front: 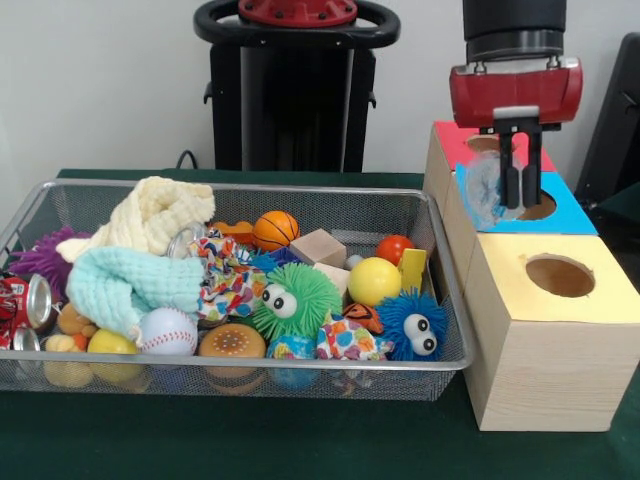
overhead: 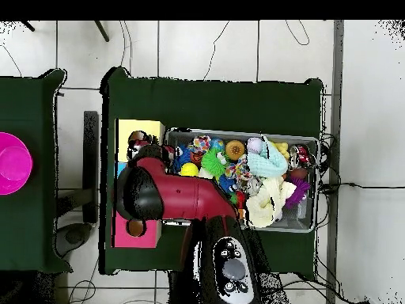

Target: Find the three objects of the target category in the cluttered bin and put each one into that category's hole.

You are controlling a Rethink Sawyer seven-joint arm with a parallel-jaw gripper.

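1. Surface (front: 300,445): dark green cloth, carrying the bin and three boxes. In the overhead view it reads as a dark green rectangle (overhead: 213,99) with the arm's base at the bottom edge.
2. Arm (overhead: 178,198): red and black, seen from above reaching over the boxes and hiding most of them. In the front view only its black wrist and red gripper housing come down from the top right.
3. Bin (front: 60,200): wide, shallow, silver wire mesh, left of the boxes and touching or just beside them. Packed full.
4. Boxes: pale wood, in a row running away from the front camera. Yellow-faced box (front: 560,300) nearest, blue-faced box (front: 570,215) in the middle, red-faced box (front: 455,145) farthest. Each shows a round hole in its top.
5. Red box's hole (front: 485,143): partly hidden behind the gripper; only its rim shows.
6. Gripper (front: 518,195): black fingers pointing down, close together, clamped on a clear, crinkled plastic-looking item (front: 488,190). It hangs above the blue box's hole, near the seam with the red box. What the item is, I cannot tell.
7. Bin contents, left to right: cream cloth (front: 150,215), mint cloth (front: 125,285), baseball (front: 167,330), small basketball (front: 276,229), green fuzzy ball (front: 295,298) with googly eyes, wooden block (front: 318,247), yellow ball (front: 374,281), blue fuzzy ball (front: 415,325).
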